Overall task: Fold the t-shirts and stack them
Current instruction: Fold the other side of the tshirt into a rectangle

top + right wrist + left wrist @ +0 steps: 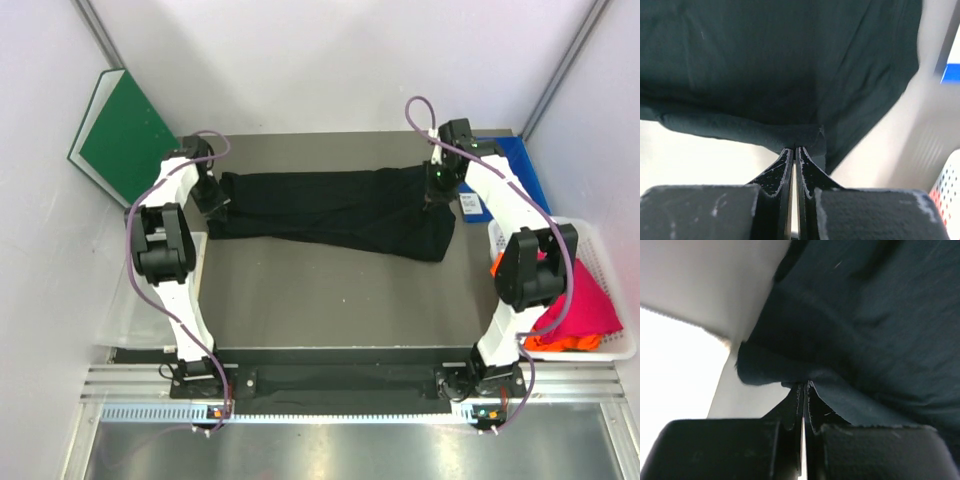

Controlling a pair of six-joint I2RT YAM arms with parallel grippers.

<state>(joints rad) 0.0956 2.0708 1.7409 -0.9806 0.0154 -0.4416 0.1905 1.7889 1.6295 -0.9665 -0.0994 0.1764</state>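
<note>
Overhead view with two wrist views. A dark grey table (330, 300) fills the middle of the scene. A black t-shirt (340, 210) lies stretched as a long, creased band across the far half of the table, running left to right, its right end wider and drooping toward the near side.

The left arm (165, 245) and the right arm (520, 250), both white with black joints, rise from the near edge and reach to the two ends of this shirt.

A green board (125, 135) leans against the left wall beyond the table's far left corner. A white lattice basket (618, 350) stands at the right edge of the table, beside the right arm. It holds a pink t-shirt (585, 305) bunched on top, with an orange t-shirt (560, 342) showing below it at the near side. A blue sheet (525, 170) lies at the far right corner, partly behind the right arm.

The left gripper (214, 203) is at the shirt's left end. In its wrist view the left gripper (805, 385) has its fingers pressed together, with a fold of the black t-shirt (865, 315) pinched at the tips. The right gripper (437, 190) is at the right end. In its wrist view the right gripper (794, 149) is likewise clamped on the hem of the black t-shirt (765, 60).
</note>
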